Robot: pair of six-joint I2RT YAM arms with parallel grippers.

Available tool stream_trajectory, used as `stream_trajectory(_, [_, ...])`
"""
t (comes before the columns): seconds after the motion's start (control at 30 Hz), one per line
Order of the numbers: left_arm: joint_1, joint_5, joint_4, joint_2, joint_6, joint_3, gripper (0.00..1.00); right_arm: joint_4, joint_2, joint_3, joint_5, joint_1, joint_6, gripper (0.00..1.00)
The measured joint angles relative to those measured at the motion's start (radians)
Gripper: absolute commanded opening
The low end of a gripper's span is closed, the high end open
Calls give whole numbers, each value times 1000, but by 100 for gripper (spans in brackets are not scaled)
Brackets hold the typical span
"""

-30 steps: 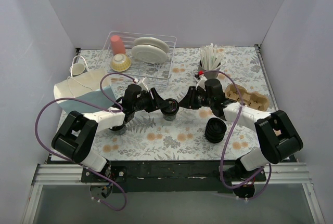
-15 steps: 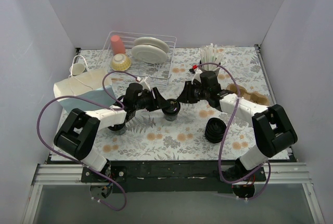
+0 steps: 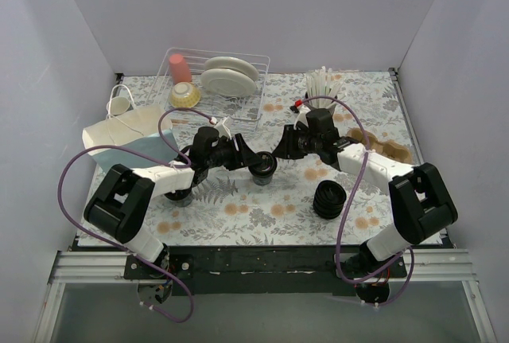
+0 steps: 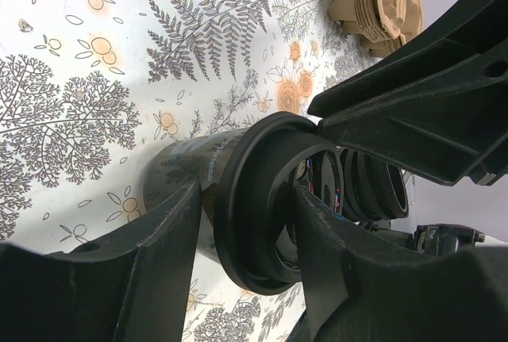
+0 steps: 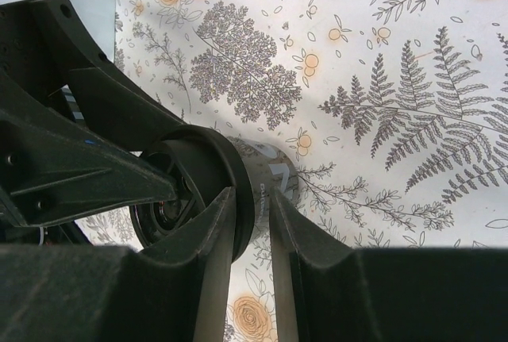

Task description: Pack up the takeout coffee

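Gripping with my left gripper (image 4: 242,203): the fingers (image 4: 159,239) hold the takeout coffee's black lid by its edge, one over its top and one outside. The jaws stand at a middling spread, filled by the lid's edge.
Right gripper (image 5: 252,203): narrow. Its two fingers (image 5: 210,247) are by the lid's edge on the opposite side, not yet closed on it, so both of my grippers meet at the same cup.
Cup's place: it stands upright on the floral table (image 3: 262,216), about mid-table, between my two wrists.
Lid: black, seated on the cup, shiny rim catching the light.
Slightly nearer me, right side: a ribbed stack of black lids (image 3: 329,198), apart from the cup, beside my right forearm.
Further right: a brown cardboard cup carrier (image 3: 386,150), near the table's right edge.
Left side: a white and blue bag (image 3: 119,138), lying open, well apart from the cup.
Far back: a wire dish rack (image 3: 238,108) holding a pink cup (image 3: 180,67), a bowl (image 3: 184,95) and plates (image 3: 229,76).
Far back, right: a holder of white sticks (image 3: 320,88).
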Motion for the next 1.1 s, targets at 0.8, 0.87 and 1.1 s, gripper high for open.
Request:
stream_trajectory(0.8, [0,3,0,3,7,3,46,-127,-58,10,7,11,2,32])
stream_trajectory(0.87, [0,4,-2,4,7,5,46,-126,-58,8,7,11,3,31])
stream_trajectory(1.1, [0,4,3,10,4,6,46,-56,-35,-32,-17,3,28,26])
